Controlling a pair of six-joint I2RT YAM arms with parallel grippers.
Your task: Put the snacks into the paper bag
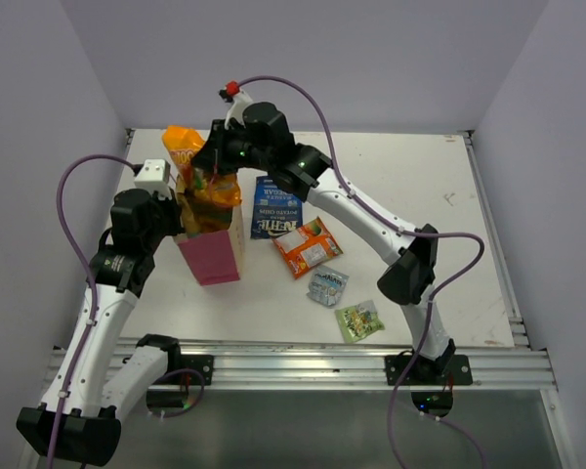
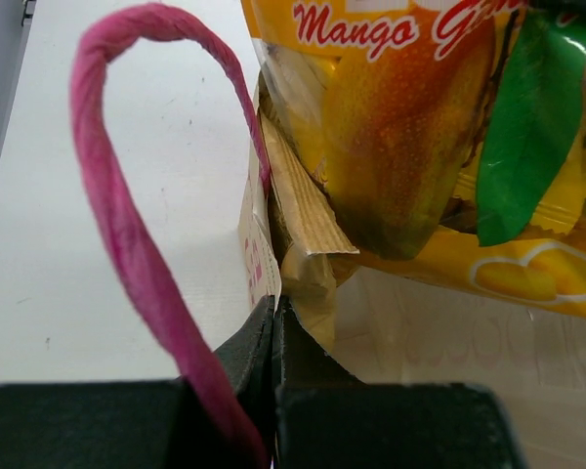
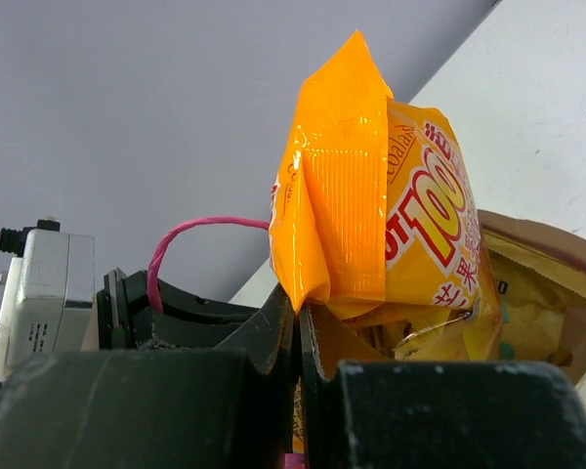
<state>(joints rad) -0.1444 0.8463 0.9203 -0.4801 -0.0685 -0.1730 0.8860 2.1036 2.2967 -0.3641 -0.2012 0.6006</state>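
The pink paper bag [image 1: 213, 256] stands upright at the left of the table. My left gripper [image 1: 183, 223] is shut on its rim [image 2: 264, 264], beside the pink cord handle [image 2: 127, 244]. A yellow mango-print bag [image 2: 420, 127] sits in the bag's mouth. An orange-yellow bag [image 1: 183, 147] pokes up out of the top, and my right gripper [image 3: 298, 311] is shut on its lower corner [image 3: 317, 274]. On the table lie the other snacks: a dark blue chip bag [image 1: 276, 207], an orange-red pack [image 1: 310, 246], a small silver-blue packet [image 1: 327, 285] and a small green packet [image 1: 358, 320].
The right arm [image 1: 371, 220] reaches across the table over the loose packets. The white table [image 1: 410, 186] ends in a metal rail [image 1: 303, 363] at the near edge. Grey walls close in the left, back and right.
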